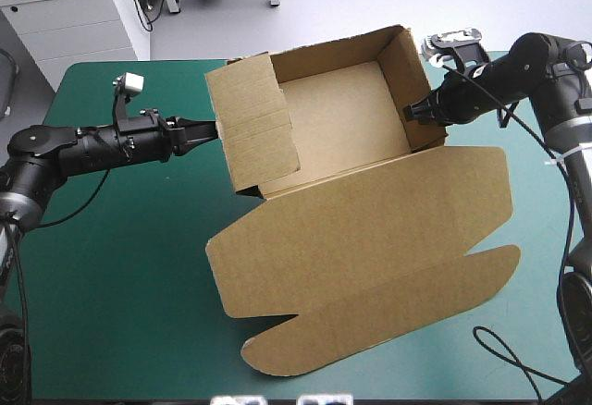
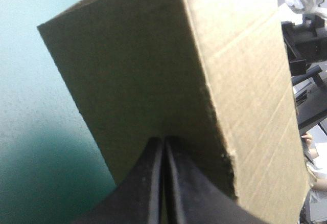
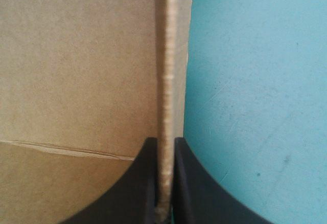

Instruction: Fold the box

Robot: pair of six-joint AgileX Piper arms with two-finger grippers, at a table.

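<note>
Now, on the teal-green cover (image 1: 111,276), the box (image 1: 338,114) is sitting mid-table as an open tray, its lid (image 1: 370,229) lying flat nearward; the side walls are being settled, I judge. The right gripper (image 1: 412,111) is pinching the right wall; the left gripper (image 1: 209,131), fingers together, is pressing the left wall, which needs tucking inward next.

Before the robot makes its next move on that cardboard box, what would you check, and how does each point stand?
1. The right gripper holds the box: ok, the right wall edge sits between its fingers.
2. The left gripper holds the left wall: not ok, it is shut, tip at the wall's outer face.
3. Walls raised: ok.
4. The lid lies flat on the table: ok.
5. Left wall tucked firmly: cannot tell.
</note>
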